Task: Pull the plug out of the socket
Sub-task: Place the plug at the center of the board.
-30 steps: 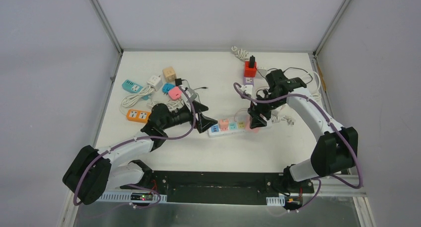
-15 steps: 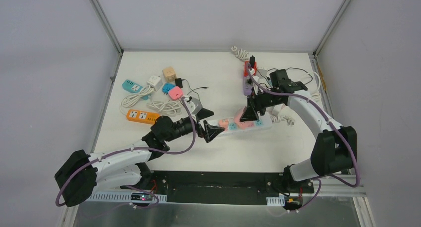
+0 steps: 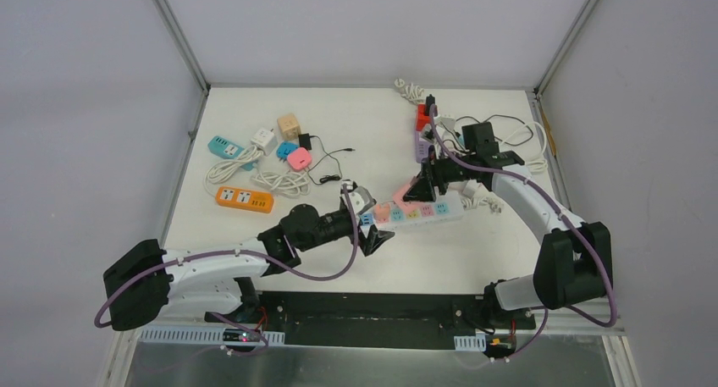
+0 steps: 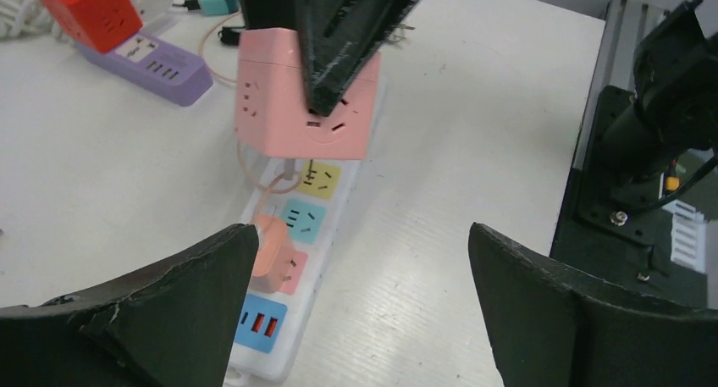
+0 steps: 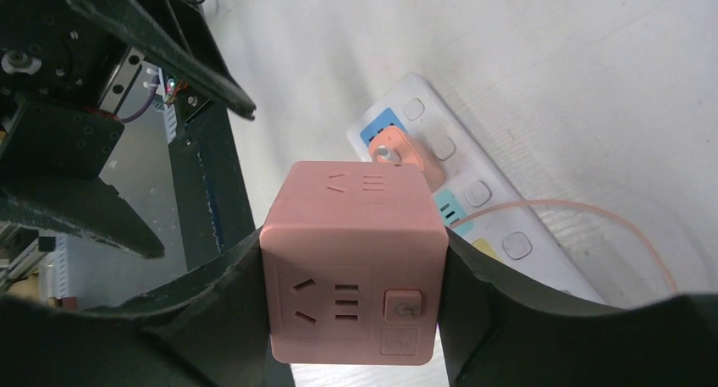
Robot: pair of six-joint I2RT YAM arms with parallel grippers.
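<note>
evidently the pull was pending: the right gripper [image 5: 354, 273] clenched the pink cube [image 5: 356, 205], the left gripper [image 4: 360, 243] gaped empty, and the plug [image 4: 273, 250], seated in the strip [image 4: 301, 222] at the cube's seven o'clock, needed gripping.

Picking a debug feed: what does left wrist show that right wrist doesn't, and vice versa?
Only left wrist: the red cube and purple strip on the table beyond.
Only right wrist: the power button on the pink cube and the switch row on the white strip.
Both: that cube clamped in the right pincer, the strip under it, the pink plug seated in the strip.
</note>
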